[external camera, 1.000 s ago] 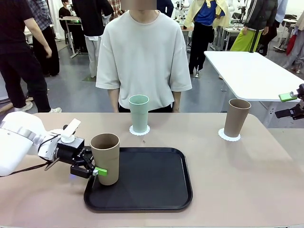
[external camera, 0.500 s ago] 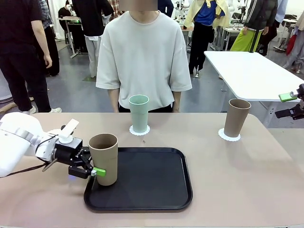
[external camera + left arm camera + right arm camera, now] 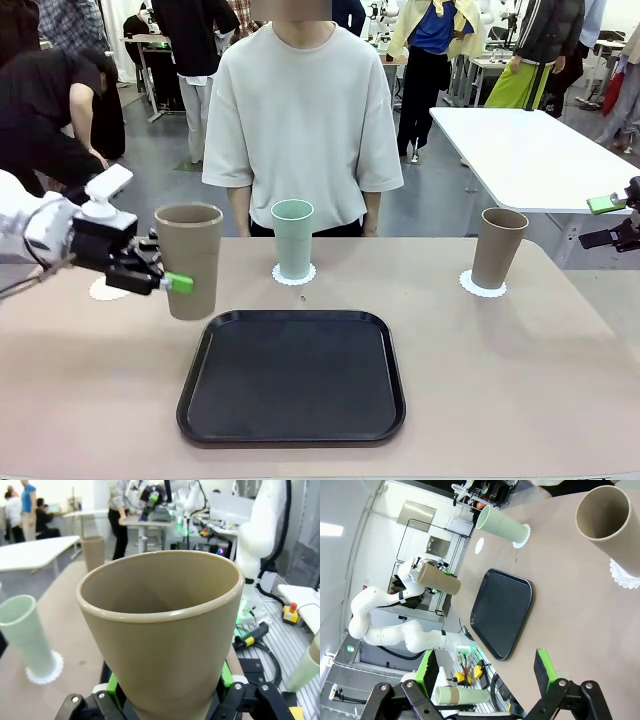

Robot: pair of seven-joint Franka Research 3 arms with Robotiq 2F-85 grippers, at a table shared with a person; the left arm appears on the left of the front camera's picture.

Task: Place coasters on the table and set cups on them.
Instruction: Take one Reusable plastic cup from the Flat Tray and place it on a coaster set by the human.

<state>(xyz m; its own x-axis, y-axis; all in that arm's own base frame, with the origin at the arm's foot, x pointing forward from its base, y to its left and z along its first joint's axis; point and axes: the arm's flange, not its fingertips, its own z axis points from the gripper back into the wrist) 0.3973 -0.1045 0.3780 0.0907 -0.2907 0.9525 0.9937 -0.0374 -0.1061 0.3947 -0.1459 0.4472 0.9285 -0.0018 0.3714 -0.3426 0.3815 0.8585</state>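
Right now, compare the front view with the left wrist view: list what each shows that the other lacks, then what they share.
Front view alone: the black tray, the person in the pale shirt, the bare coaster behind the left gripper, and that cup's whole height, lifted off the table.

Left wrist view alone: the inside of the held tan cup and a white arm's base beside the table.

Both: the held tan cup, the mint cup on its coaster, and the second tan cup.

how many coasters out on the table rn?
3: one under the mint cup, one under the right tan cup, one bare coaster at far left, partly behind the left gripper.
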